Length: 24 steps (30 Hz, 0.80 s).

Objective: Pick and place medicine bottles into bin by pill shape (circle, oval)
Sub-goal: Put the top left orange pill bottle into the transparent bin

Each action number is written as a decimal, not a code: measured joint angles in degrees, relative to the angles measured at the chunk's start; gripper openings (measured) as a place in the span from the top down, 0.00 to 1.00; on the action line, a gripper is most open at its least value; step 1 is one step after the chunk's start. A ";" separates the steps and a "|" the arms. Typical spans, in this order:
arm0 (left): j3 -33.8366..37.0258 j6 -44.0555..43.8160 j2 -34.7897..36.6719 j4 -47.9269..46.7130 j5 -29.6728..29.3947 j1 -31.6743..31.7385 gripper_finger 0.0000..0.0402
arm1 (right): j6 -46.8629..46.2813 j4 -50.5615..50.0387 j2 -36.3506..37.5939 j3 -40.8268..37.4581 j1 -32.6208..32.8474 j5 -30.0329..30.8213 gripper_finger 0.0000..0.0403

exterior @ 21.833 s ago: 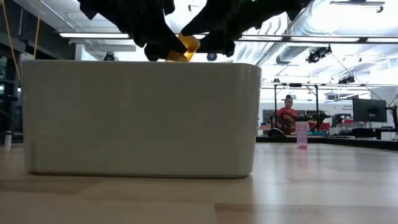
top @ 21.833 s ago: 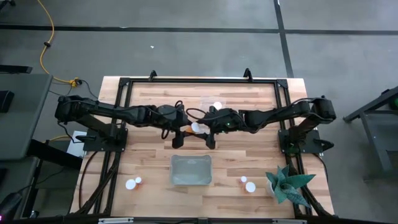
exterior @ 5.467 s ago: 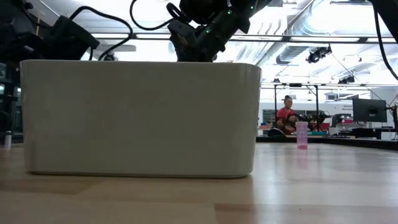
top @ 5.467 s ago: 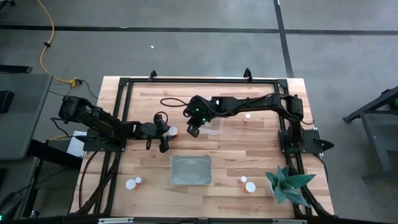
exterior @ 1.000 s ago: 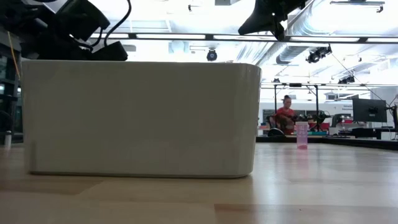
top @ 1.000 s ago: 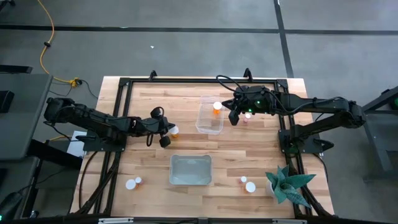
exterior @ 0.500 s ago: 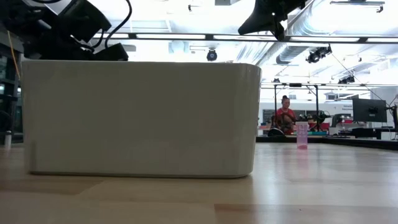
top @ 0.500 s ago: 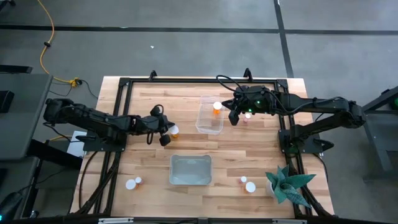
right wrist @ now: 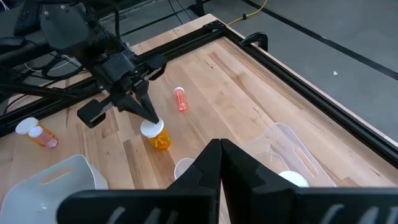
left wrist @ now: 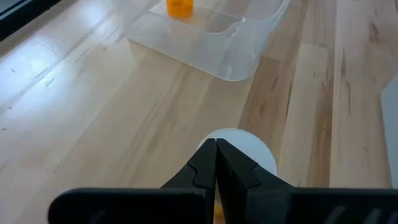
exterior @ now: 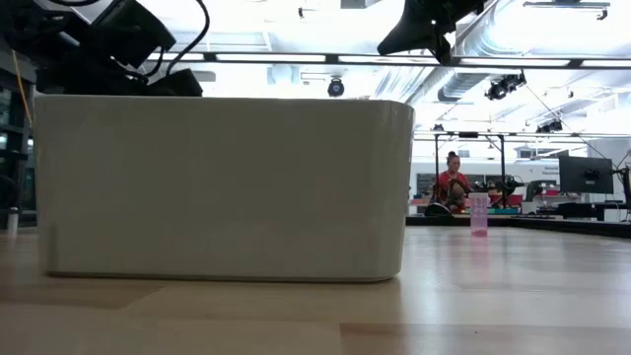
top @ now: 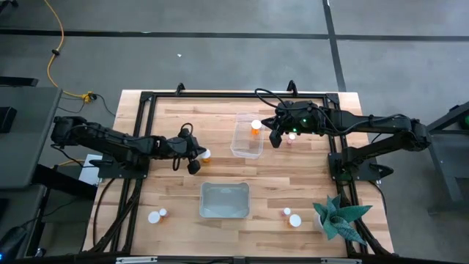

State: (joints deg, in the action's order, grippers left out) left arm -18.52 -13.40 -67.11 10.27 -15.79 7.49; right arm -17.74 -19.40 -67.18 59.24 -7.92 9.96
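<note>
**Desk:** Left gripper (top: 195,163) first, then. What is it doing?

**Photographer:** Fingers clenched together, tips poised over the white cap of an orange medicine bottle (top: 206,154) standing mid-table. It holds nothing; slowly drawing back from the bottle.

**Desk:** And nearest the camera?

**Photographer:** At the table's front edge, a white opaque bin (top: 225,199), with bottles waiting on either side of it: a pair at the left (top: 157,215), a pair at the right (top: 291,217).

**Desk:** Farther back?

**Photographer:** A clear bin (top: 248,136) already holds one orange bottle (top: 255,126), presumably sorted by pill shape. Just beside it hangs the right gripper (top: 275,139), shut and empty, above a pinkish bottle (top: 290,138) on the wood.
</note>
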 joint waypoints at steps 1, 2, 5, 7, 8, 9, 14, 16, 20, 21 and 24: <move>0.11 -0.16 -0.06 0.12 -0.06 0.00 1.00 | -0.02 0.00 0.00 0.00 0.00 0.00 1.00; 0.11 -0.26 -0.08 0.42 -0.14 -0.01 1.00 | -0.08 0.02 0.00 0.00 -0.02 0.00 1.00; 0.17 -0.40 -0.13 1.30 -0.84 0.00 1.00 | -0.22 0.00 0.00 0.00 -0.02 0.00 1.00; 0.17 -0.08 0.36 1.28 -1.40 0.00 1.00 | -0.21 0.00 0.00 0.00 -0.02 0.00 1.00; 0.17 -0.05 0.37 1.33 -1.61 0.01 1.00 | -0.21 0.01 0.00 0.00 -0.01 0.00 1.00; 0.17 0.04 0.35 1.12 -1.74 0.02 1.00 | -0.21 0.02 0.00 0.00 0.00 0.00 1.00; 0.22 -0.15 1.21 1.04 -1.66 0.00 1.00 | -0.13 0.00 0.00 0.00 -0.01 0.00 1.00; 0.16 -0.41 2.77 1.34 -0.82 -0.18 1.00 | -0.15 0.00 0.00 0.00 -0.02 0.00 1.00; 0.20 -0.39 5.48 -0.97 -0.42 -0.94 1.00 | 0.00 0.00 0.00 0.00 0.00 -0.02 1.00; 0.17 -0.17 5.93 -1.22 -0.22 -1.18 1.00 | 0.02 0.00 0.00 0.00 0.00 -0.02 1.00; 0.17 0.91 5.97 -3.53 0.95 -1.97 1.00 | 0.18 0.00 0.00 0.00 -0.01 -0.01 1.00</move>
State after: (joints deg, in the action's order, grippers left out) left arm -18.35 -12.49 -61.14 6.75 -14.84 5.52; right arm -17.55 -19.40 -67.18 59.24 -7.93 9.95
